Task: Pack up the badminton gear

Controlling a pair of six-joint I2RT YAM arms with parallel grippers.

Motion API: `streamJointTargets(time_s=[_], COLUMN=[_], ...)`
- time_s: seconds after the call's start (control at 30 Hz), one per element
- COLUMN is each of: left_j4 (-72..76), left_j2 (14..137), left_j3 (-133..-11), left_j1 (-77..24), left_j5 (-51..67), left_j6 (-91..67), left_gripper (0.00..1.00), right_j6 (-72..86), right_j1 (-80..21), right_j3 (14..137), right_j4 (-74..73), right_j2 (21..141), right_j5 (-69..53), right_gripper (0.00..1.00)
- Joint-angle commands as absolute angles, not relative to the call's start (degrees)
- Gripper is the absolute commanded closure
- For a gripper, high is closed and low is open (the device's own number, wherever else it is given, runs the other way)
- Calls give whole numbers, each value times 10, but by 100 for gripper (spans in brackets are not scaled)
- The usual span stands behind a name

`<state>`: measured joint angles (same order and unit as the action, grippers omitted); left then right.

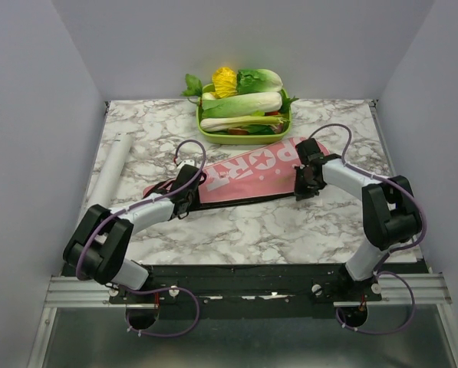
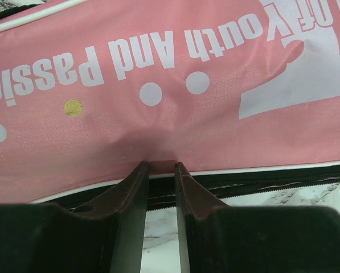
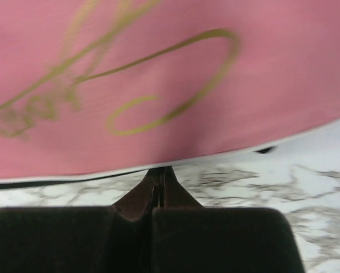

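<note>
The pink cover bag lies flat across the middle of the table, with white lettering and black trim along its near edge. My left gripper is at the bag's near edge towards the handle end. In the left wrist view its narrowly parted fingertips are still open at the white piping and black zip. My right gripper is at the wide end. It is fully shut, with its tips on the bag's piped edge. The long white tube lies at the left. No rackets show.
The green tray of vegetables stands at the back centre, just beyond the bag. Marble table shows between the bag and the arm bases. Grey walls close in the left, right and back.
</note>
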<state>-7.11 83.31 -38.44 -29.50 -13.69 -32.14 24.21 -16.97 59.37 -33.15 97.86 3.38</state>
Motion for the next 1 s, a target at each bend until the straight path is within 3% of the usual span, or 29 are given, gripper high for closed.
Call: streamJointTargets(time_s=[0.0, 0.6, 0.77, 0.97], left_j4=[-62, -50, -71, -129], left_j2=[851, 849, 822, 738], left_j3=[-371, -377, -384, -414], left_j1=[-295, -311, -323, -359], left_j5=[-129, -89, -84, -71], left_j6=[-316, -309, -311, -323], left_gripper=[68, 71, 71, 68], right_j6=[262, 360, 394, 404], right_j1=[-219, -476, -488, -486], right_j3=[630, 867, 861, 788], right_j4=[-308, -265, -214, -194], right_j2=[989, 1200, 1209, 1147], right_j5=[-35, -199, -221, -162], right_gripper=[99, 99, 99, 99])
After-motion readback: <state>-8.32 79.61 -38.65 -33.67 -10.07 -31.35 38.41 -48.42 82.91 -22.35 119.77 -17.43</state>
